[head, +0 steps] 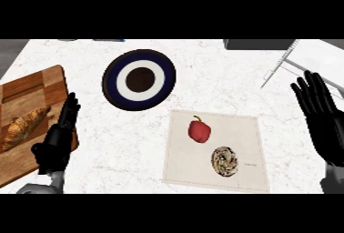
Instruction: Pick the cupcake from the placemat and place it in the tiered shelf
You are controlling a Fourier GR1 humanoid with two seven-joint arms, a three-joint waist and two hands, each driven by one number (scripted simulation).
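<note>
No picking had begun: the cupcake sat on the placemat beside a red pepper, and the open right robot hand needed to reach it.

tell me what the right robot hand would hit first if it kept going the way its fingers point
Probably the metal shelf: the right robot hand points up and slightly left toward it. Height is unclear, so it might pass over.
</note>
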